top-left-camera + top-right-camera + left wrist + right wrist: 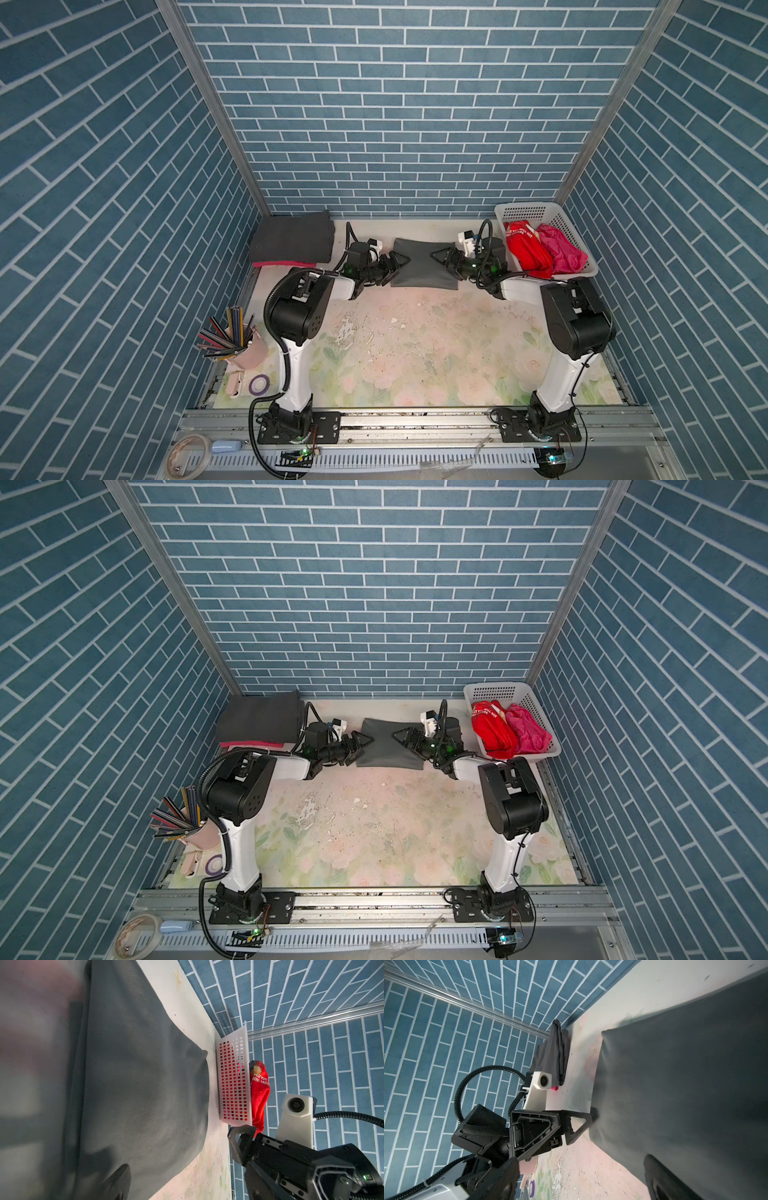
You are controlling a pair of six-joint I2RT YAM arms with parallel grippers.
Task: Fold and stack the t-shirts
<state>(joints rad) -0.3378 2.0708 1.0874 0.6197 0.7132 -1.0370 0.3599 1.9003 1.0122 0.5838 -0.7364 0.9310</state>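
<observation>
At the two short edges of the folded grey t-shirt my fingers stand wide apart and grip nothing. My left gripper is at its left edge, with one fingertip above the cloth. My right gripper is over its right edge. Left of this shirt, a folded charcoal t-shirt lies on a magenta-pink t-shirt. Right of it, the white basket holds a red t-shirt with white letters and a crumpled pink t-shirt.

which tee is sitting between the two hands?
The mid-grey t-shirt, folded flat mid-table between the left hand and right hand. The charcoal t-shirt lies folded at back left; the red t-shirt and magenta t-shirt are in the basket.
</observation>
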